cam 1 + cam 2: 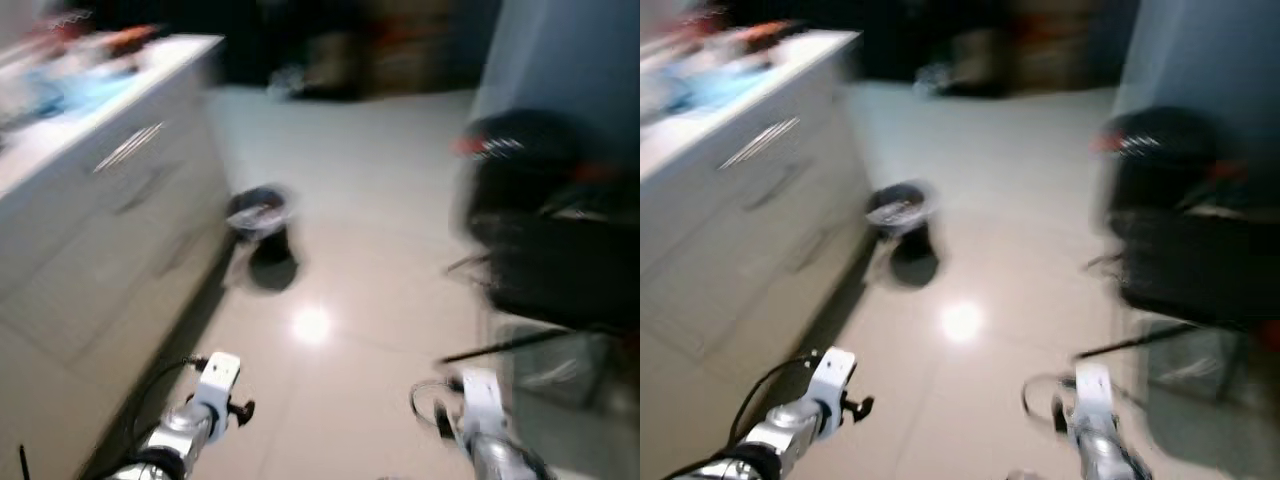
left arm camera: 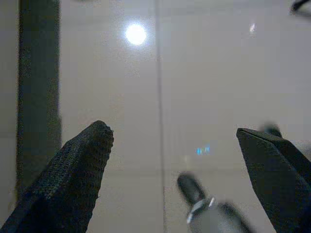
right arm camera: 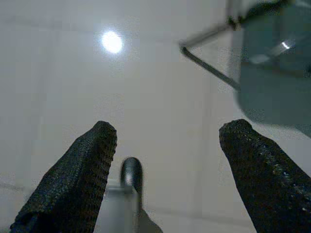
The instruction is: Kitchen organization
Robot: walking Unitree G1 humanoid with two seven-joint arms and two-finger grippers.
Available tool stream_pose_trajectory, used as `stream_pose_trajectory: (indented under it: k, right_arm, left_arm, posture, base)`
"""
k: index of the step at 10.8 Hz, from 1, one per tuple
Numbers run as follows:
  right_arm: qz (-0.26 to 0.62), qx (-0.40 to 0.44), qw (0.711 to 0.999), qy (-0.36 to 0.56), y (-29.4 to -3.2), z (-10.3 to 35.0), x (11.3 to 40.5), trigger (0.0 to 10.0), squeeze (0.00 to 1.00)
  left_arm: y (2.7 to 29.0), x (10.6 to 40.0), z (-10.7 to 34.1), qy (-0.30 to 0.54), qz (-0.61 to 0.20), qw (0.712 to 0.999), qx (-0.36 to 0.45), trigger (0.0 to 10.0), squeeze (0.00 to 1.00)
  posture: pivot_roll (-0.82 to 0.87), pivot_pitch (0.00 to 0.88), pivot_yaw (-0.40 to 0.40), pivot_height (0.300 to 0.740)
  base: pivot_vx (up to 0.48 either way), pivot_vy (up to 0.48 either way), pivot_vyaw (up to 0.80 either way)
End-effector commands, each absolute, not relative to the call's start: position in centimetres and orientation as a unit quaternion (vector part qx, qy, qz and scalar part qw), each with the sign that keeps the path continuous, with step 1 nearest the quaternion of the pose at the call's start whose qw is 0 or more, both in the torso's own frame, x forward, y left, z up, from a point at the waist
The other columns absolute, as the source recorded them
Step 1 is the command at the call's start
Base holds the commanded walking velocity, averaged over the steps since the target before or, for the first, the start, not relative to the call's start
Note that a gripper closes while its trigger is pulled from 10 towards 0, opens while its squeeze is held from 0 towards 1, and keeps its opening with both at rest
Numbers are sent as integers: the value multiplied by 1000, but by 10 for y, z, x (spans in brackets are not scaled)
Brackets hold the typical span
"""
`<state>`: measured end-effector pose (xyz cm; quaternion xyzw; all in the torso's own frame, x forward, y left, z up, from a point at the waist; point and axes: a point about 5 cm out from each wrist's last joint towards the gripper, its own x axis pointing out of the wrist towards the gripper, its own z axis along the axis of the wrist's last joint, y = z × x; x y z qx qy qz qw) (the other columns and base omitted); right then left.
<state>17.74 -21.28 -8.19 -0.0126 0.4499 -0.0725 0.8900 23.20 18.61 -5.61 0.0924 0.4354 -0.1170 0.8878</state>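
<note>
My view is blurry, so I think I am walking. Both arms hang low over the floor (image 1: 350,200). The left gripper (image 2: 175,160) and right gripper (image 3: 167,150) are spread wide and hold nothing. The counter (image 1: 110,110) with blurry kitchen stuff is on my left, above the drawers. A small bin (image 1: 260,220) stands beside it.

Home kitchen, blurred, white cabinet run with bar-handled drawers (image 1: 128,147) at 10 o'clock, cluttered table top (image 1: 60,90) above them, glossy pale tiled floor (image 1: 370,190), small dark waste bin (image 1: 259,222) just beside the cabinets, black chair (image 1: 550,240) at 2 o'clock
</note>
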Motion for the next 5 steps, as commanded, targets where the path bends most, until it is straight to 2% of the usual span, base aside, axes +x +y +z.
stream_pose_trajectory:
  k: [1,4,5]
  right_arm:
    - [-59,-34,892,446,-214,-80,181,10000,0]
    - [-41,-51,884,463,-216,-85,169,10000,0]
    - [-34,-53,883,465,-215,-85,168,10000,0]
  left_arm:
    - [187,228,-59,445,-116,882,101,10000,0]
    - [189,230,-57,441,-117,883,112,10000,0]
    - [190,230,-57,442,-115,883,113,10000,0]
  posture:
    - [-25,22,78,740]
    - [-38,24,88,740]
    - [-38,24,88,740]
  base:
    - [469,0,0]
    - [434,0,0]
    - [266,334,0]
